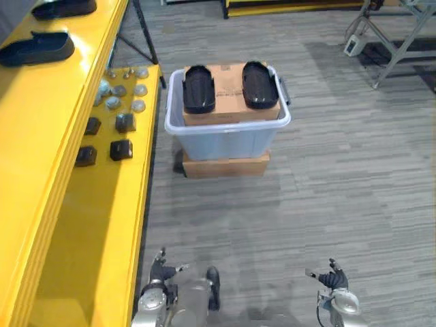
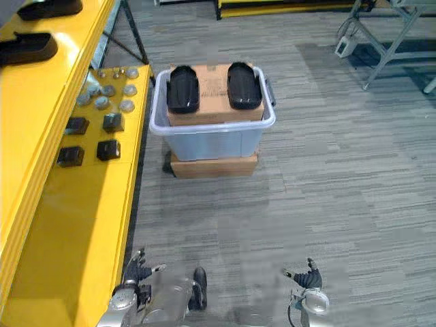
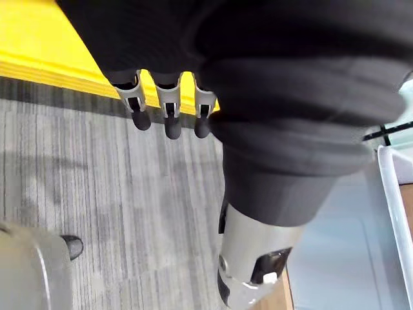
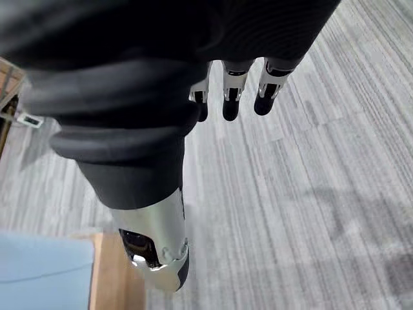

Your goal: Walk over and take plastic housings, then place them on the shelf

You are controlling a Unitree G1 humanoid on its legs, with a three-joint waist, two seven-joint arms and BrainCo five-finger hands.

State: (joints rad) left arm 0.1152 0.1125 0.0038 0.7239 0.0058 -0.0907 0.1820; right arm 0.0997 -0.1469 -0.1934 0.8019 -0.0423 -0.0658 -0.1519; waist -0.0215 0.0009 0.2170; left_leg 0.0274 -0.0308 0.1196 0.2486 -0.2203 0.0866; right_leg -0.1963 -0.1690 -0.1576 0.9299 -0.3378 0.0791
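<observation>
A black plastic housing point(image 1: 198, 88) and a second housing point(image 1: 259, 84) are lying side by side on a cardboard box point(image 1: 229, 102). The box is sitting in a clear bin point(image 1: 225, 142), which is resting on a flat carton point(image 1: 225, 167) on the grey carpet point(image 1: 327, 184). A yellow shelf point(image 1: 102, 225) is standing just beside the bin, bearing two more housings point(image 1: 37, 49) and small parts point(image 1: 121, 149). The left hand point(image 1: 161, 271) and right hand point(image 1: 334, 279) are hanging low, well apart from the bin, with fingers relaxed and holding nothing.

Found left hand point(image 3: 277, 97) and right hand point(image 4: 122, 90) each sheathed in a black ribbed cover, bulging in rounded folds. Recorded slotted silver fingers point(image 3: 169, 103) ending in rounded black tips. Noted polished silver thumb point(image 4: 158, 242) casing with a dark recess.
</observation>
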